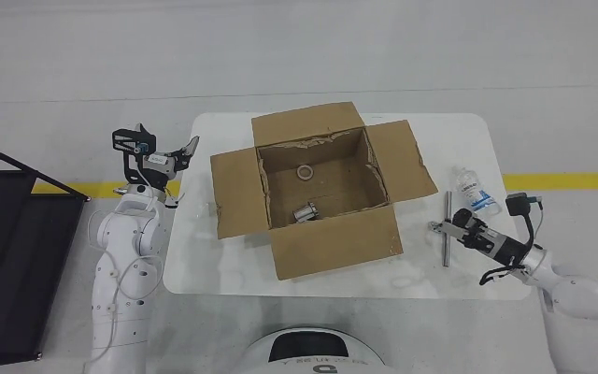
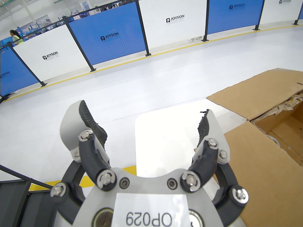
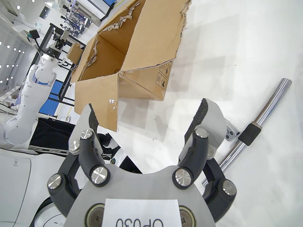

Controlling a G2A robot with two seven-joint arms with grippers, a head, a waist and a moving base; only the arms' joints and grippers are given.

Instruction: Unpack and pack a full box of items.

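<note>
An open cardboard box (image 1: 322, 192) stands mid-table with its flaps spread. Inside lie a pale tape ring (image 1: 305, 174) and a small metallic item (image 1: 306, 213). A clear plastic bottle (image 1: 474, 190) and a chrome rod (image 1: 447, 245) lie on the table to the box's right. My right gripper (image 1: 451, 227) hovers low by the rod, open and empty; the rod (image 3: 267, 121) runs just outside one finger of that gripper (image 3: 146, 112), with the box (image 3: 132, 48) beyond. My left gripper (image 1: 176, 154) is open and empty, held off the table's left edge; the same gripper (image 2: 144, 116) faces the table corner and a box flap (image 2: 255, 95).
The white table (image 1: 439, 140) has bare room around the box, mostly at the back right and front. A black rack (image 1: 28, 262) stands on the floor to the left. A yellow floor line (image 1: 551, 179) runs beneath the table.
</note>
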